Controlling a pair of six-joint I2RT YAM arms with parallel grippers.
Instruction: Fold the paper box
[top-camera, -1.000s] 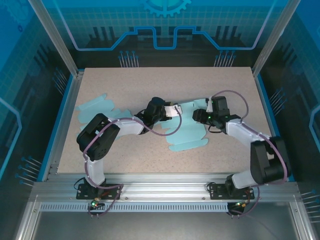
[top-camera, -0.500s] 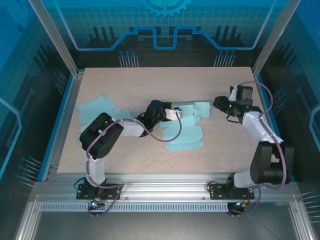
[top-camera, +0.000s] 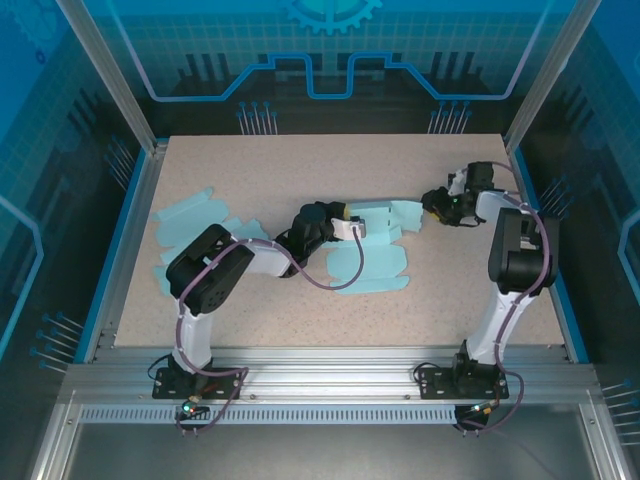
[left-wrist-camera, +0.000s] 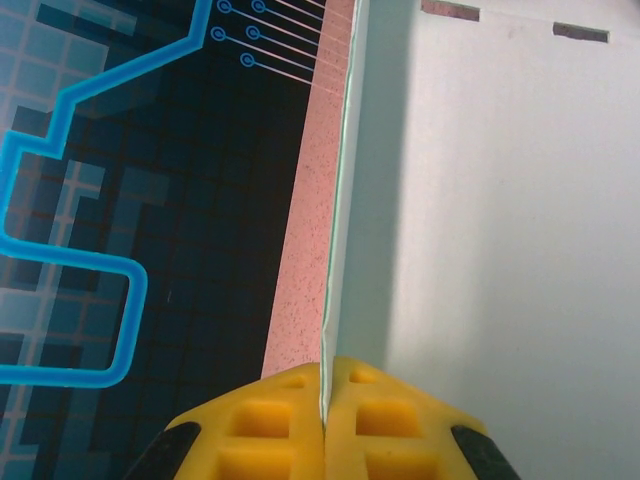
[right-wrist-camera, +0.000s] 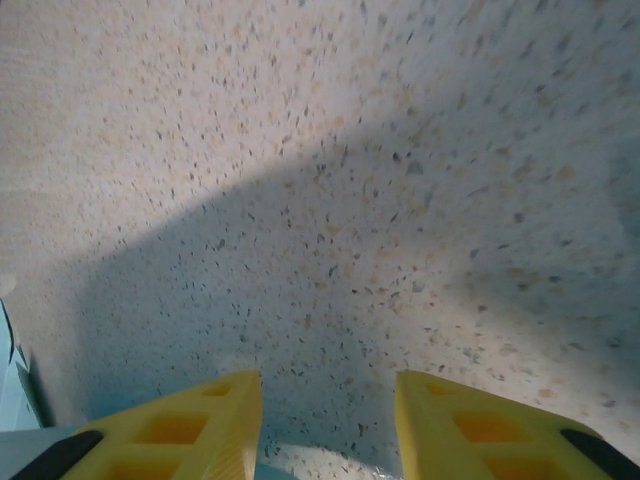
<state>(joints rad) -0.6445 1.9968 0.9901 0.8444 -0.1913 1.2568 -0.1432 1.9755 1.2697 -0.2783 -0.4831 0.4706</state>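
Observation:
The paper box is a flat light-blue cut-out lying mid-table, with one panel raised at its back edge. My left gripper is shut on that raised panel. In the left wrist view the yellow fingertips pinch the thin edge of the paper box panel, with my left gripper closed tight. My right gripper hovers at the box's right flap. In the right wrist view my right gripper is open over bare table, with a sliver of blue paper at the lower left.
More light-blue flat blanks lie at the table's left side. The speckled tabletop is bounded by blue rails and an aluminium frame at the near edge. The right arm stands upright near the right edge.
My right arm swung out to the right, then its gripper came down beside the box's right flap with its jaws narrowing. The left gripper kept its grip and barely moved.

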